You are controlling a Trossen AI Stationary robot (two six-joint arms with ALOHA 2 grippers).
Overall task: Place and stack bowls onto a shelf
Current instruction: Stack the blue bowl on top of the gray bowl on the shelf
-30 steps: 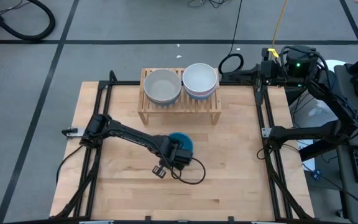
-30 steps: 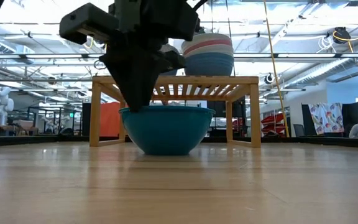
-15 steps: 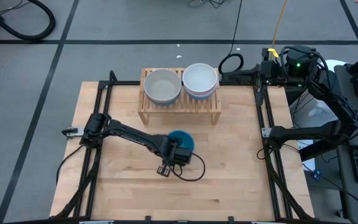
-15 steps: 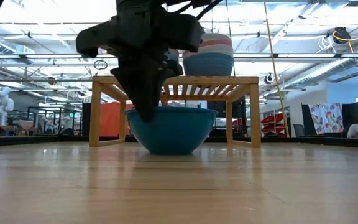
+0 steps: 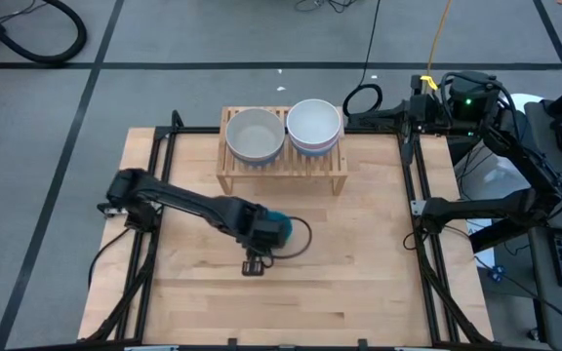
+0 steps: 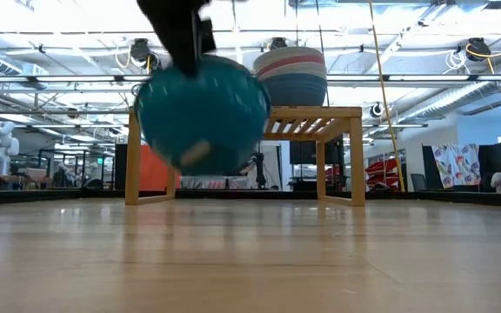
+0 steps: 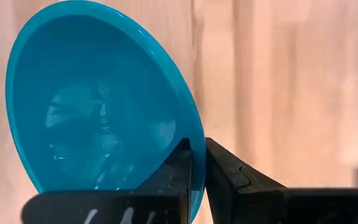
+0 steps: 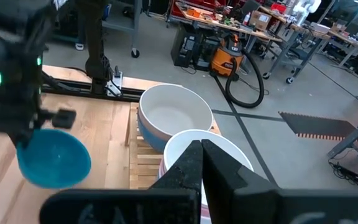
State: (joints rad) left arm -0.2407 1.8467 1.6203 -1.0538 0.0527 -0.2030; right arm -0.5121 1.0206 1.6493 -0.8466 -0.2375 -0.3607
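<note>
Now left hand (image 7: 196, 171) pinching teal bowl (image 7: 98, 106) rim, bowl tilted above table; right hand closed.

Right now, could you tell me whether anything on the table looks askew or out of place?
Only the teal bowl stands out: the left hand pinches its rim, and it hangs clear of the tabletop, tipped steeply on its side. That fits a lift in progress. The two stacks on the shelf sit upright, and nothing looks spilled or damaged.
</note>
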